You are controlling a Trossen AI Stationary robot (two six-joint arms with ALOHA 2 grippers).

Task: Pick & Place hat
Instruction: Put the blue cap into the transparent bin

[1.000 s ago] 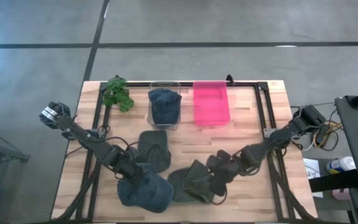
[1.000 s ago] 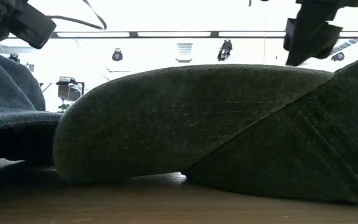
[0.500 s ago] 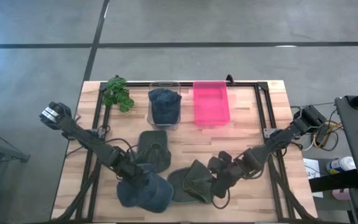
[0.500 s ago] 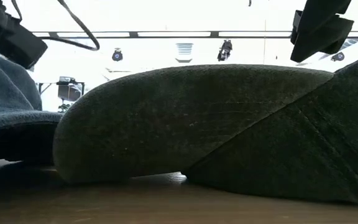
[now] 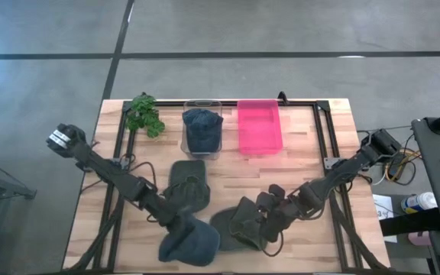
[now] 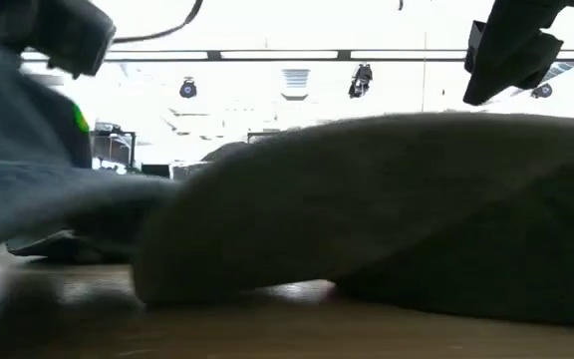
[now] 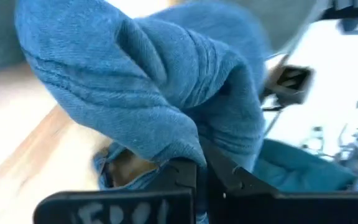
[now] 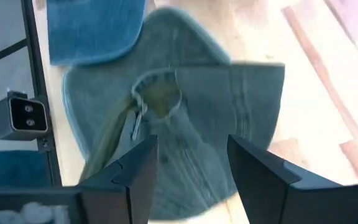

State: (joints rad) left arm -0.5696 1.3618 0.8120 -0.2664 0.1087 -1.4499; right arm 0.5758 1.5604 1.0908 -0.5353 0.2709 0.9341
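Gripping a fold of the blue hat [image 5: 190, 244] at the table's [image 5: 319, 237] near edge, the left gripper [image 5: 176, 222] has its fingers pinched together on the denim. Just beside it lies a grey-green hat [image 5: 239, 228]; the right gripper [image 5: 262, 225] hovers over that one with fingers apart, holding nothing. Farther in, a dark hat [image 5: 187, 189] lies flat. Along the far edge stand a small plant [image 5: 144, 114], a clear bin [image 5: 202, 131] containing another blue hat, and a pink bin [image 5: 259, 127].

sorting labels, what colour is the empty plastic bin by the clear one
Pink plastic bin; clearest in the high view.
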